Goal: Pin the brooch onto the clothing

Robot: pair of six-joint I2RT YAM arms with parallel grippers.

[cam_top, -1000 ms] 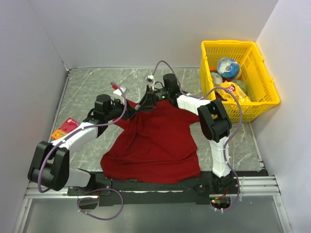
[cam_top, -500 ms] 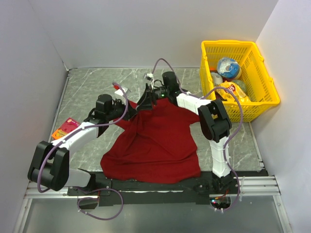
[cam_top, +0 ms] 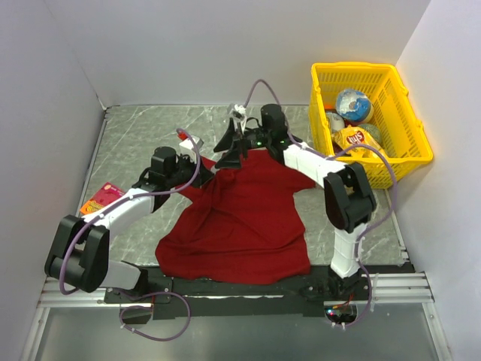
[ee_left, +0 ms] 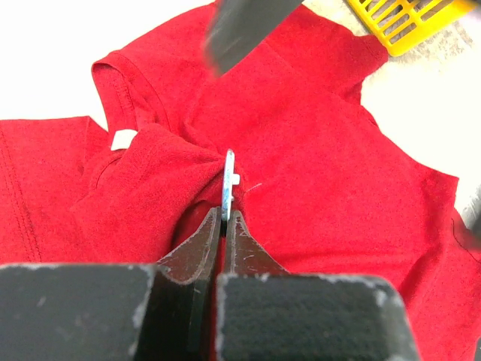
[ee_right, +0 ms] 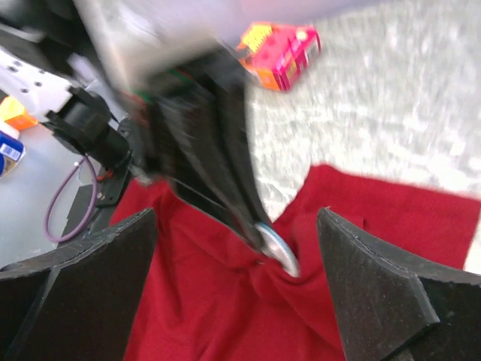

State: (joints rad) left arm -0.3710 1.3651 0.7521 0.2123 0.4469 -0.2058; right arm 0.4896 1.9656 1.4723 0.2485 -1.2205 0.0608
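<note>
left gripper (ee_left: 223, 216) clamps the brooch (ee_left: 229, 177) against the clothing (ee_left: 323, 150), right gripper (ee_right: 234, 224) released, spread wide

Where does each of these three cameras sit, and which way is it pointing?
Top external: above and behind the robot, looking down at the table; left arm, right arm, T-shirt, yellow basket show.
Left wrist: on the left arm, looking along its shut fingers pinching the brooch over the T-shirt.
Right wrist: on the right arm, facing the left arm, between its own spread fingers.
Shared: both wrist views show the brooch.

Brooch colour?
Silvery white; the brooch shows best in the left wrist view.
</note>
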